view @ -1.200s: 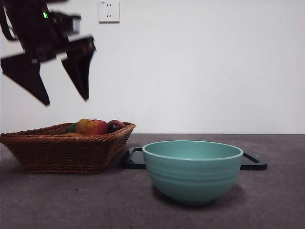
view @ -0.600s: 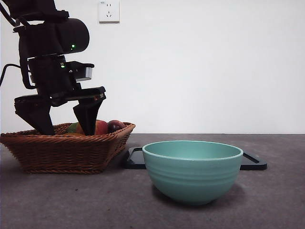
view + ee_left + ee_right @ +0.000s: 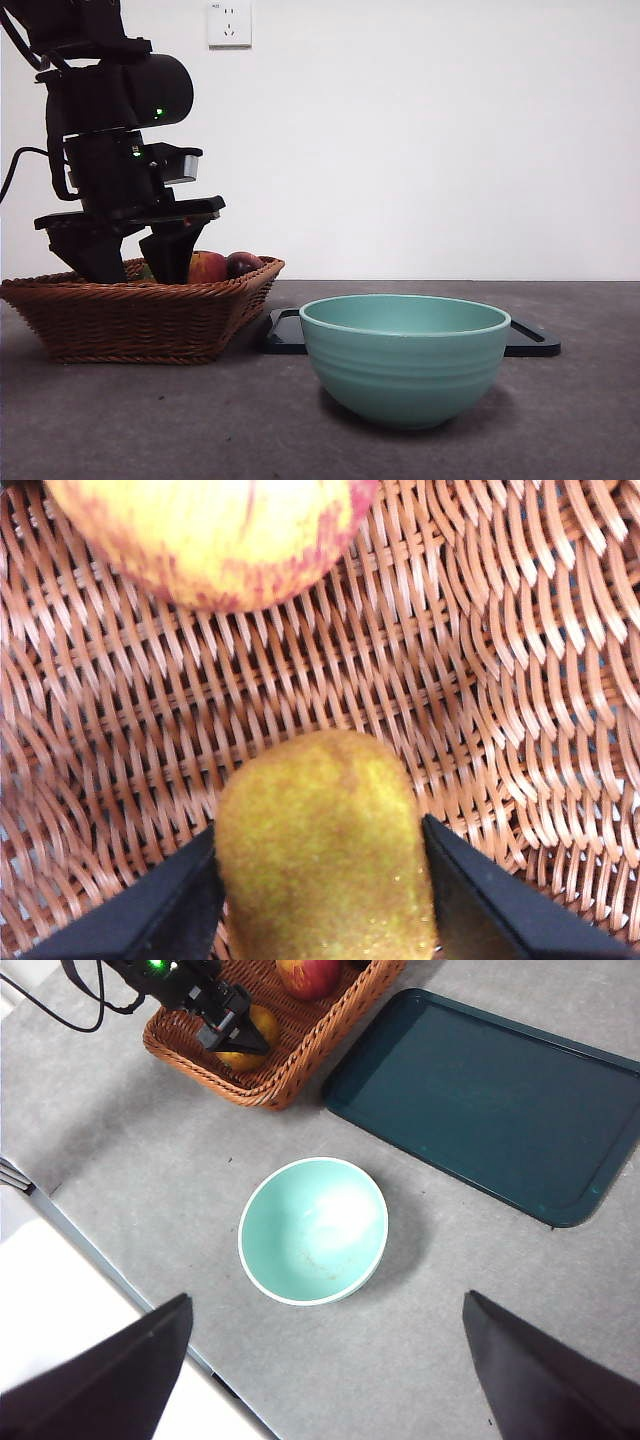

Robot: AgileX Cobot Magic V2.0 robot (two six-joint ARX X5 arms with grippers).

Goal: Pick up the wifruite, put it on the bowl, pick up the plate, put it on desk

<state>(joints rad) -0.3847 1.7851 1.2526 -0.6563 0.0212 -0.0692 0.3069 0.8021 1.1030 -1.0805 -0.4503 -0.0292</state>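
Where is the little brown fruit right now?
The wifruite lies on the floor of the wicker basket, gripped between the jaws of the left gripper, with the apple beside it. The basket stands beside the bowl.

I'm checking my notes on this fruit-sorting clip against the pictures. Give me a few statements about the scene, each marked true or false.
1. The left hand is down inside the basket, one jaw on each side of the brown fruit. True.
2. The bowl already holds a fruit. False: it is empty.
3. The right hand is gripping the tray. False: it hangs open high above the bowl.
4. An apple lies in the basket. True.
5. The bowl stands on the tray. False: it stands on the table, beside the tray.
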